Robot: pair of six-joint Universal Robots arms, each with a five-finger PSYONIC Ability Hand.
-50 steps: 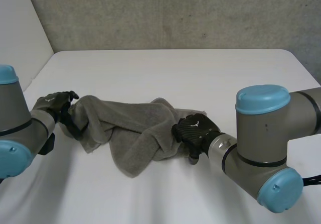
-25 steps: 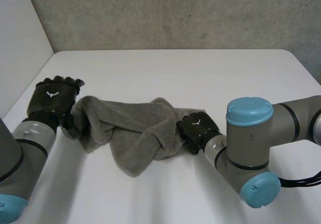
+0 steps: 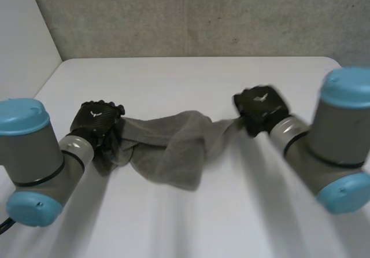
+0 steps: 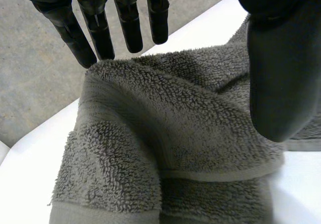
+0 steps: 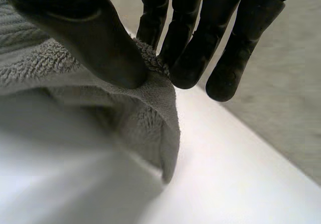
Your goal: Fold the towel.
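Status: no fold made yet, you're at the spreading-out stage.

- towel (image 3: 173,148) is a crumpled, half-twisted rope strung between the two hands. It runs from near the left edge of the surface (image 3: 191,76) to about two-thirds of the way across. The middle sags onto the surface, and a loose flap hangs towards the front edge.
- right hand (image 3: 260,104): clamped on the towel's right end. The right wrist view shows the thumb pressing a hemmed corner against the fingers (image 5: 188,58). That end is off the surface.
- left hand (image 3: 97,119): at the towel's left end, with cloth bunched under its palm. I can't tell whether it has a real hold (the left wrist view shows a thick fold of terry plus a hem, nothing conclusive).

My read on what's left is nearly everything:
1. Pull the two ends apart until the twist drops out.
2. Lay the towel flat and square on the surface.
3. Bring one edge over to the other and press it down.

Main risk as I see it: if the left hold is weak, tensioning from the right just drags the bundle across the surface instead of opening it. Check that side first.
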